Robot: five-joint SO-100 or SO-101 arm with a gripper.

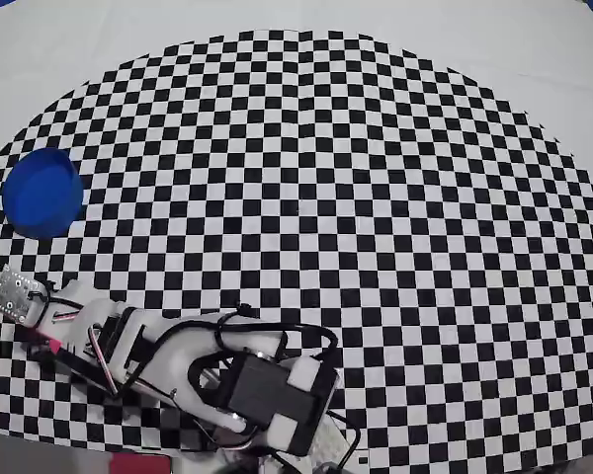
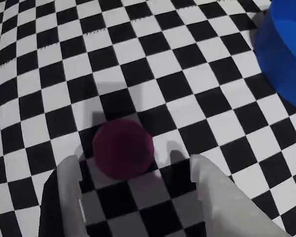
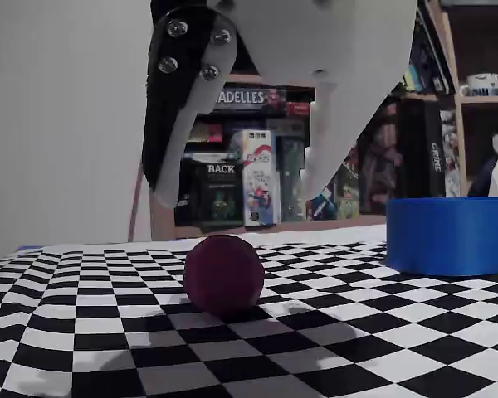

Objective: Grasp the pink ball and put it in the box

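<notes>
The pink ball (image 2: 123, 148) rests on the checkered mat, a dark magenta sphere also low in the fixed view's middle (image 3: 223, 273). My gripper (image 2: 133, 160) is open and hovers above the ball, its two white fingers (image 2: 69, 182) spread wider than it. From the side, the gripper (image 3: 241, 196) hangs with its fingertips (image 3: 168, 197) a little above the ball's top, not touching. The box (image 3: 452, 235), a round blue cup, stands to the right; it shows at the wrist view's top right (image 2: 283, 54) and at the overhead view's left (image 1: 42, 193). The arm (image 1: 178, 355) hides the ball from overhead.
The checkered mat (image 1: 356, 197) spreads far to the right in the overhead view, with white table beyond its curved edge. Black cables (image 1: 277, 331) loop over the arm. Shelves of game boxes (image 3: 257, 178) stand behind the table in the fixed view.
</notes>
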